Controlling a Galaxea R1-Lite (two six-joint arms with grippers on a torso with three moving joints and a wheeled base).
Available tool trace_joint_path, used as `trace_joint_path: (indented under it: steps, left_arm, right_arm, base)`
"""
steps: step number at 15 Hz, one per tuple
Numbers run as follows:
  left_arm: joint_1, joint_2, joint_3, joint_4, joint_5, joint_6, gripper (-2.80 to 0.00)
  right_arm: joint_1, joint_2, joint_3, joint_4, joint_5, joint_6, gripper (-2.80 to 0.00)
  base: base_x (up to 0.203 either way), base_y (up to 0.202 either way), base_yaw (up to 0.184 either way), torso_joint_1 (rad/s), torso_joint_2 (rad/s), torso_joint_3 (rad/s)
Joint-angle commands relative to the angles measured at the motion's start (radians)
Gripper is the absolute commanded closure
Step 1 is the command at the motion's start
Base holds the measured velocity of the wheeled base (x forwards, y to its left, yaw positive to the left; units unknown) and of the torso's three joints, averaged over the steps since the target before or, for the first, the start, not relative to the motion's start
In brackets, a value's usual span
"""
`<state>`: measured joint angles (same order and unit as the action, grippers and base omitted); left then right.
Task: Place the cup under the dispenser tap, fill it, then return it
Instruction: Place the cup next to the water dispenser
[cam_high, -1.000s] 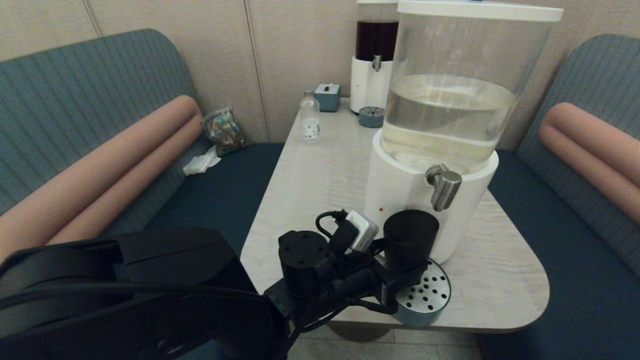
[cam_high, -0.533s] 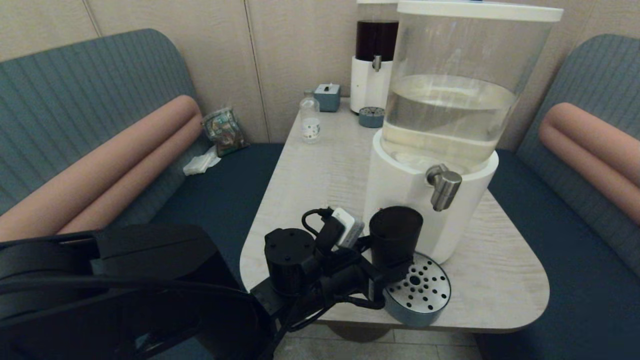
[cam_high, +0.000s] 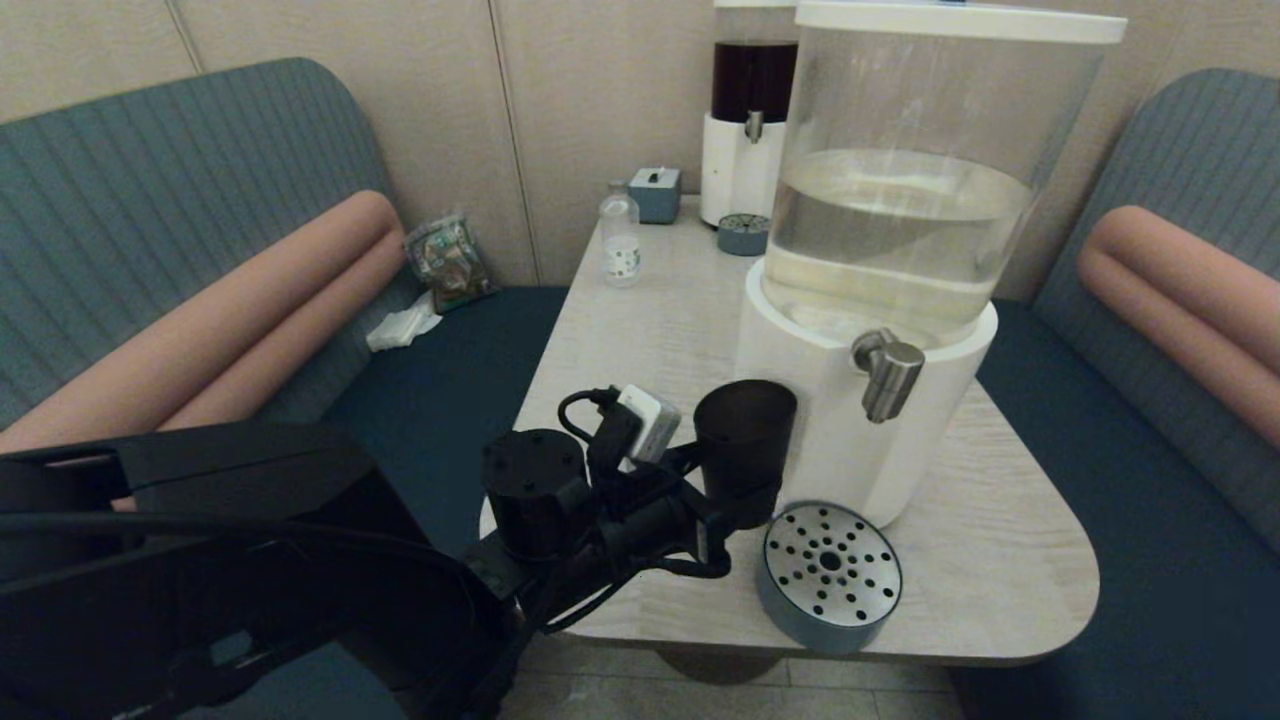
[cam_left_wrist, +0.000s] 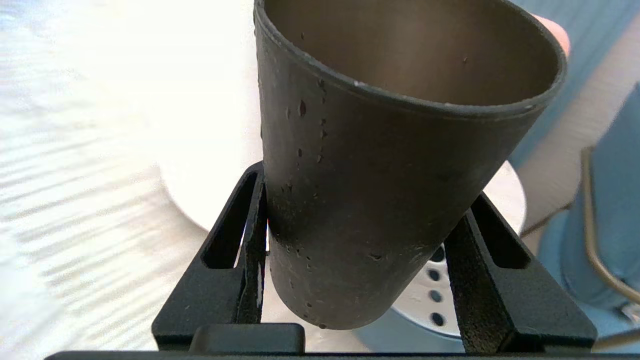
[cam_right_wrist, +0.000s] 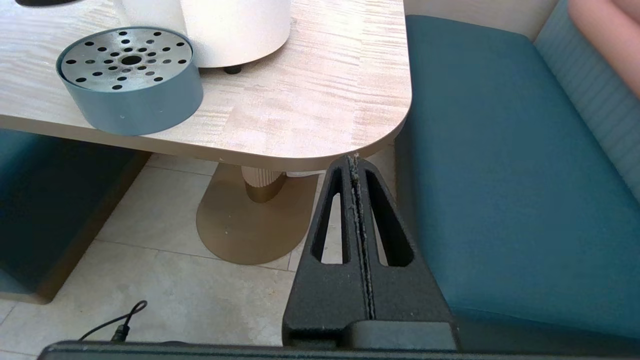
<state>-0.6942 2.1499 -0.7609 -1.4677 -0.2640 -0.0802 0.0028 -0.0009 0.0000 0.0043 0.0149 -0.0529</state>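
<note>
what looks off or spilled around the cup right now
Nothing is spilled. The cup, clamped low in the left gripper, leans instead of standing upright, with small droplets speckling its outer wall. It hangs left of the drip tray, not under the dispenser tap. The right gripper is parked below the table edge.

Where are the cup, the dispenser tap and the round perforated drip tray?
cup (cam_high: 742, 450): head view, on its dark side wall.
dispenser tap (cam_high: 886, 378): head view, on the silver nozzle.
drip tray (cam_right_wrist: 127, 62): right wrist view, on its perforated metal top.

Matt cup (cam_high: 745, 440), brushed-metal tap (cam_high: 887, 374)
</note>
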Motion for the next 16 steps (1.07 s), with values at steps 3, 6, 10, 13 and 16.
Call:
trace_joint_path:
  steps: [3,6,10,13,16]
  left_arm:
    - [0.022,-0.016,0.010,-0.008,-0.001,-0.001,0.00]
    - [0.050,-0.018,0.009,-0.018,-0.002,-0.001,0.00]
    - [0.105,-0.017,0.006,-0.027,-0.004,-0.009,0.00]
    - [0.143,-0.011,0.005,-0.030,-0.011,-0.009,0.00]
    - [0.186,0.003,-0.011,-0.030,-0.014,-0.009,0.00]
  right_arm:
    - [0.000,-0.001,0.000,0.000,0.000,-0.002,0.00]
    - [0.000,-0.001,0.002,0.000,0.000,-0.002,0.00]
    - [0.000,-0.001,0.000,0.000,0.000,-0.002,0.00]
    - [0.000,-0.001,0.000,0.000,0.000,-0.001,0.00]
    - [0.000,-0.001,0.001,0.000,0.000,-0.001,0.00]
  base:
    - [0.000,0.000,0.000,0.000,0.00,0.000]
    - [0.000,0.000,0.000,0.000,0.00,0.000]
    - [0.000,0.000,0.000,0.000,0.00,0.000]
    - [0.000,0.000,0.000,0.000,0.00,0.000]
    - [0.000,0.000,0.000,0.000,0.00,0.000]
